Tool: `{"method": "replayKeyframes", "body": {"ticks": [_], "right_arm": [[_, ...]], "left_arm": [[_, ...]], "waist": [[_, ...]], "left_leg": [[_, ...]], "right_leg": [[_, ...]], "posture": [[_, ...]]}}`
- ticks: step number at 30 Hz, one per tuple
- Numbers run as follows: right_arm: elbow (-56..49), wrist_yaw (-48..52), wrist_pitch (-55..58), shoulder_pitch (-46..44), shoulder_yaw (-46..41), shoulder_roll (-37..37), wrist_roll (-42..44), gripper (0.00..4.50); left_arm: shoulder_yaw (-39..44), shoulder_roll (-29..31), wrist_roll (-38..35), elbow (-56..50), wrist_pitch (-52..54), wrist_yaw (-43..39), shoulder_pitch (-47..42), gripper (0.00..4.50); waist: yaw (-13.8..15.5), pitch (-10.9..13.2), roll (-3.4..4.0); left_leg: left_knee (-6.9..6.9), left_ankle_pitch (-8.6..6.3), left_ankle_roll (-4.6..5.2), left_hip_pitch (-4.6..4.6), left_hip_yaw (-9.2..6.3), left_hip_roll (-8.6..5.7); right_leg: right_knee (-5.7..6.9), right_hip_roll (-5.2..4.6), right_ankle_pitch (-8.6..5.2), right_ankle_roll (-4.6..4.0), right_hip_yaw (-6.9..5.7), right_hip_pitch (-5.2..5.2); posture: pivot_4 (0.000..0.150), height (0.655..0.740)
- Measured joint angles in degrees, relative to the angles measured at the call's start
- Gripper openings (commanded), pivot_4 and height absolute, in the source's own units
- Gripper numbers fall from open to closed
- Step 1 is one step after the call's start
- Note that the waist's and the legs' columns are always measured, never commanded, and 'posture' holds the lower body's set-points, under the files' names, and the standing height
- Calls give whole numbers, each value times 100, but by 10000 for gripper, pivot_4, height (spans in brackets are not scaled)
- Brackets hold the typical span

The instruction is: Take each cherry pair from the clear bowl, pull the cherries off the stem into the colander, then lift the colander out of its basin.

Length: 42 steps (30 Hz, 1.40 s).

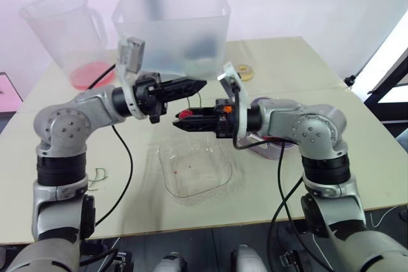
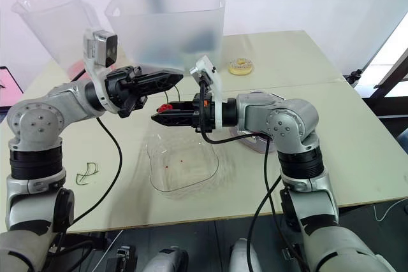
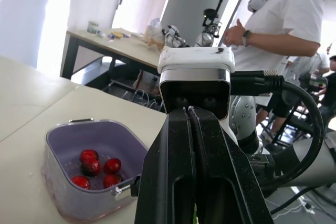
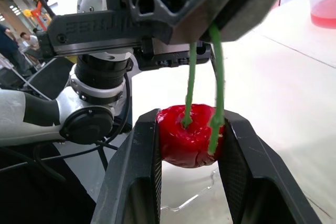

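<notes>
Glossy red cherry (image 4: 186, 137), 2 green stems (image 4: 190, 85).

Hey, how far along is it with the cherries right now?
Done: several cherries lie in the colander, and the clear bowl looks empty. In hand: the left pincer grips a pair's stems while the right pincer clamps a cherry, not yet pulled off. Left: pull it off into the colander, then lift the colander out.
</notes>
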Motion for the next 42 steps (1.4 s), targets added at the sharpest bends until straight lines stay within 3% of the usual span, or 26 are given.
{"method": "replayKeyframes", "body": {"ticks": [8, 14, 17, 23, 28, 31, 34, 36, 42], "right_arm": [[-174, 312, -115, 556, 838, -477, -448, 14296], [-302, 579, -135, 531, 596, -905, -385, 14296], [-214, 814, -356, 424, 379, -1460, -500, 14296], [1128, 1400, -1643, 98, 393, -3011, -1890, 14296], [2235, 1698, -2606, 86, 1004, -3113, -3011, 14296], [2494, 1851, -2833, 89, 1119, -2943, -3231, 22985], [2689, 1987, -2867, 125, 1118, -2695, -3276, 37874], [2797, 2068, -2894, 141, 1116, -2648, -3327, 44192], [2798, 2362, -3061, 12, 782, -2636, -3242, 44192]], "left_arm": [[7, -79, 32, 180, -123, 3, -235, 0], [43, -23, 32, 184, -122, 9, -234, 0], [102, 129, 33, 182, -122, 11, -174, 0], [421, 481, 33, 100, -119, 43, 351, 0], [471, 742, 51, -58, -147, -53, 814, 0], [534, 938, 140, -60, -236, -115, 1029, 0], [724, 1202, 212, -49, -300, -167, 1322, 0], [875, 1363, 226, -62, -341, -226, 1581, 0], [1049, 1575, 292, -216, -362, -336, 2335, 0]], "waist": [[-12, -1, -1], [13, -1, -1], [20, -1, -1], [17, 0, -1], [-14, 0, -1], [-12, 0, -1], [-5, 0, -1], [11, 0, -1], [10, 1, 1]], "left_leg": [[-1, 0, 0, 0, 4, -4], [0, 0, 0, 0, 3, -5], [0, 0, 0, 0, 5, -9], [-5, 0, 0, 0, 26, -10], [-10, 0, 0, 2, 33, -6], [-10, 0, 0, 2, 33, -5], [-10, 0, 0, 2, 27, -4], [-10, 0, 0, 2, 21, -4], [-11, 0, 0, 2, 17, -4]], "right_leg": [[-1, 2, 0, 0, 1, -1], [-9, 0, 0, 0, 1, 0], [-10, 0, 0, 0, 1, 0], [-16, 3, 0, 0, -1, 0], [-16, 6, 0, 0, 2, -5], [-17, 5, 0, 0, 2, -5], [-19, 6, 0, 0, 1, -5], [-20, 0, 0, 0, 2, -5], [-22, 1, 0, 0, 2, -4]], "posture": [[1500, 7400], [1500, 7400], [1500, 7400], [1500, 7400], [1500, 7400], [1500, 7400], [1500, 7400], [1500, 7400], [1500, 7400]]}}
